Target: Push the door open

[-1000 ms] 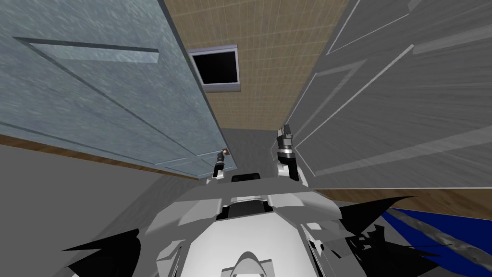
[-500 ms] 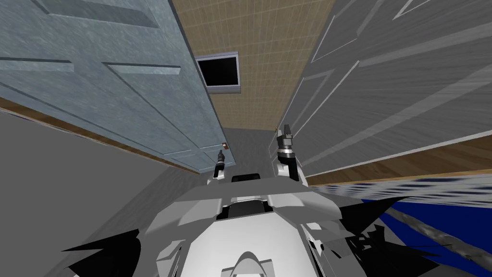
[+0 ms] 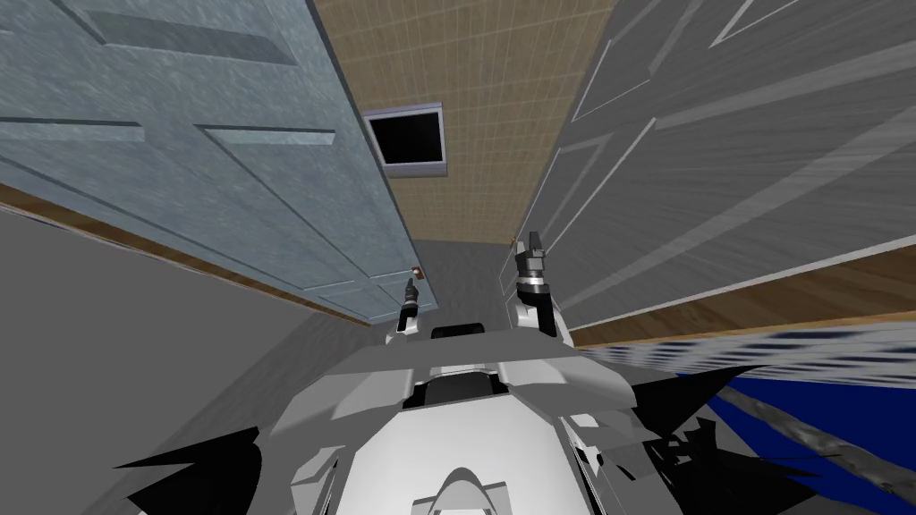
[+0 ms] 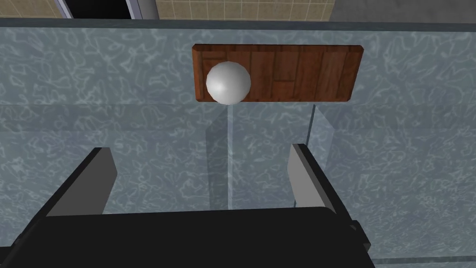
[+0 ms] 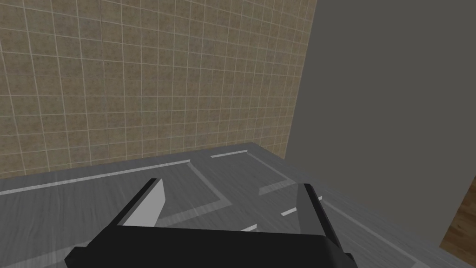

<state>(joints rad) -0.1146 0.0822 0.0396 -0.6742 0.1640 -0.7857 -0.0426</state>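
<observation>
The door (image 3: 224,179), blue-grey, stands at the left, its edge running toward the centre. The left gripper (image 4: 199,149) faces its panel, fingers spread wide and holding nothing; contact with the panel cannot be determined. Just beyond the fingers, a pale round knob (image 4: 228,83) sits on a brown wooden plate (image 4: 302,72). A tiled wall (image 3: 483,89) lies ahead. The right gripper (image 5: 230,184) is likewise wide open and empty, beside a grey door (image 3: 716,179) at the right.
</observation>
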